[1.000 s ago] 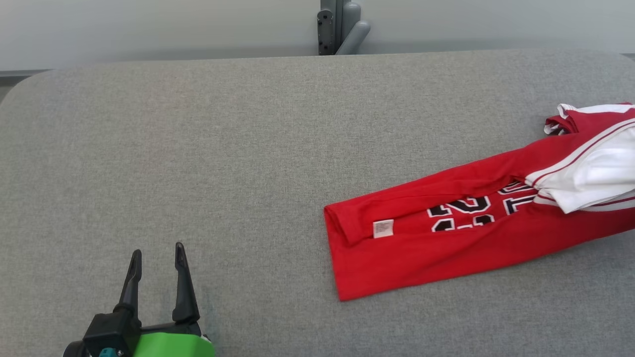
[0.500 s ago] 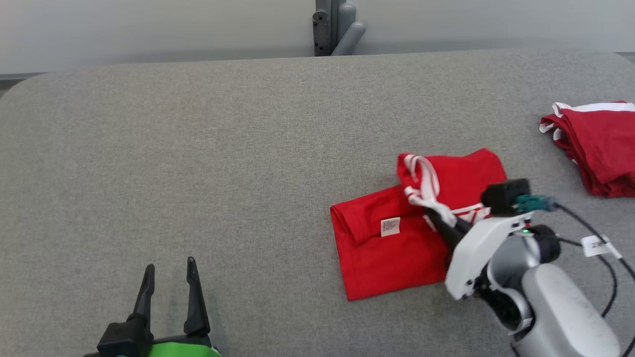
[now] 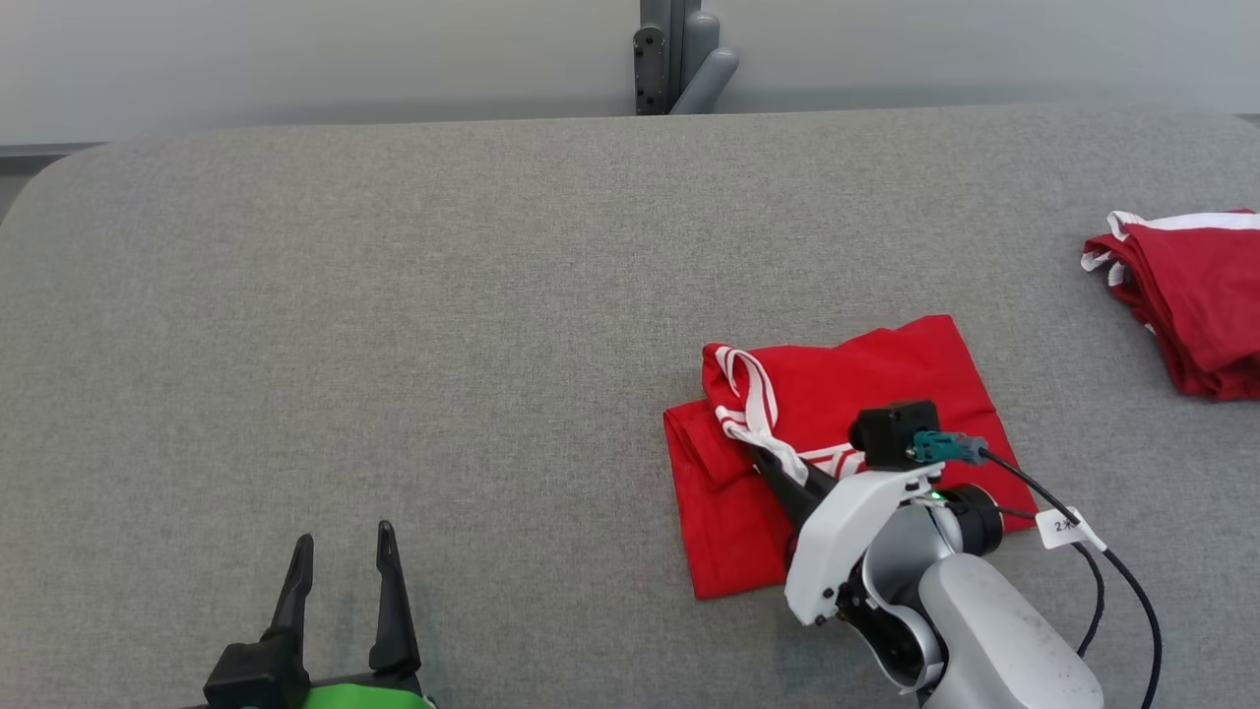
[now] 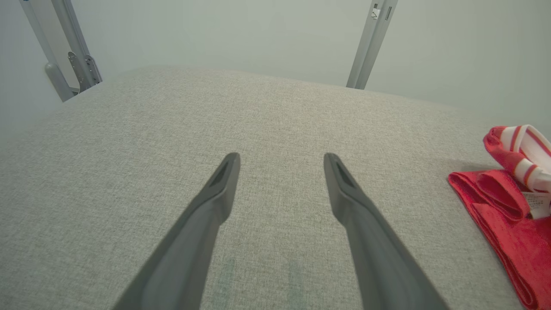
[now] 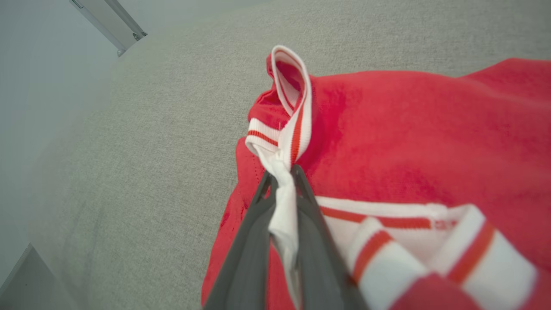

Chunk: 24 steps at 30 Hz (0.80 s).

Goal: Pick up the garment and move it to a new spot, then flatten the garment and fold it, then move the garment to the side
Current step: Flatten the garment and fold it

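Note:
The garment (image 3: 886,379) is a red top with white striped trim, lying doubled over on the grey padded table (image 3: 394,295) right of centre. My right gripper (image 3: 766,461) sits over its left part, shut on a fold of the white trim. The right wrist view shows that trim pinched between the fingers (image 5: 282,174), with red cloth (image 5: 409,137) spread behind. My left gripper (image 3: 342,540) rests open at the lower left, well clear of the cloth. In the left wrist view its fingers (image 4: 282,159) stand wide apart over bare table, and the garment's edge (image 4: 508,215) is at the right.
A second red and white cloth pile (image 3: 1196,295) lies at the table's right edge. A grey post (image 3: 679,54) stands behind the far edge. A cable with a tag (image 3: 1063,527) trails from my right wrist. Bare table stretches left of the garment.
The garment lay stretched out long to the right. My right gripper has carried its trimmed end over to the left, and it now lies doubled. The left gripper has stayed open.

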Tool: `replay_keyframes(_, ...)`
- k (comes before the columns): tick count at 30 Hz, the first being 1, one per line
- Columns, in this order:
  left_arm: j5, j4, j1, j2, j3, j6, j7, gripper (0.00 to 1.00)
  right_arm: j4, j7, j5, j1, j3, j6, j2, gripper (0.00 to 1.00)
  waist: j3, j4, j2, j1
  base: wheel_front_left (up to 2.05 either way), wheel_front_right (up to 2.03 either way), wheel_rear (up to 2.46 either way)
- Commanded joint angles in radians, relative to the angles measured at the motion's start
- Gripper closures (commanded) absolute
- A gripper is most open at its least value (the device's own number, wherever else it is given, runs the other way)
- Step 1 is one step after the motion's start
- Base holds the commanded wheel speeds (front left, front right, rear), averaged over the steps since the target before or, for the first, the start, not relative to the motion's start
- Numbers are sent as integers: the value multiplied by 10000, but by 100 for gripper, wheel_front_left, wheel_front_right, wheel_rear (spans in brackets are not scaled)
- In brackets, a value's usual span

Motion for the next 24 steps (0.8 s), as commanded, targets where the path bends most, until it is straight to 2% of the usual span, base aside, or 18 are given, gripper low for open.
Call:
replay_keyframes(1,-73,20,-4,15,-17,19,-24,0,85,-144,258,-136,149,2,-11,100,-35,2,54,0,0,0,0)
replay_keyframes(6,-58,118,89,15,-42,5,-24,0,412,-471,866,-364,863,2,-11,100,-140,-22,54,0,0,0,0)
replay_keyframes(7,-32,148,107,15,-19,-22,-24,0,438,-605,938,-398,1018,2,-8,69,-169,-26,54,0,0,0,0)
replay_keyframes(8,-3,177,129,15,18,-23,-24,0,492,-723,1000,-405,1159,2,-9,6,-194,-29,54,0,0,0,0)
replay_keyframes(9,11,203,149,15,45,-29,-24,0,563,-785,1175,-371,1270,2,-8,0,-219,-30,54,0,0,0,0)
replay_keyframes(12,23,265,254,15,104,-41,-24,0,489,-1297,1450,-366,1309,2,-19,0,-309,-50,54,0,0,0,0)
replay_keyframes(17,-66,345,467,15,143,23,-24,0,-154,-2339,1711,192,428,2,-20,0,-507,-85,54,0,0,0,0)
replay_keyframes(19,-114,280,564,15,152,84,-24,0,-550,-2748,1361,492,-192,2,-68,0,-558,-128,54,0,0,0,0)
replay_keyframes(20,-160,224,670,15,126,133,-24,0,-850,-3100,852,893,-902,-1,-323,0,-600,-166,54,0,0,0,0)
replay_keyframes(24,-197,229,722,14,44,166,-24,0,-1067,-3571,-415,1532,-2519,2,-748,0,-683,-191,54,0,0,0,0)
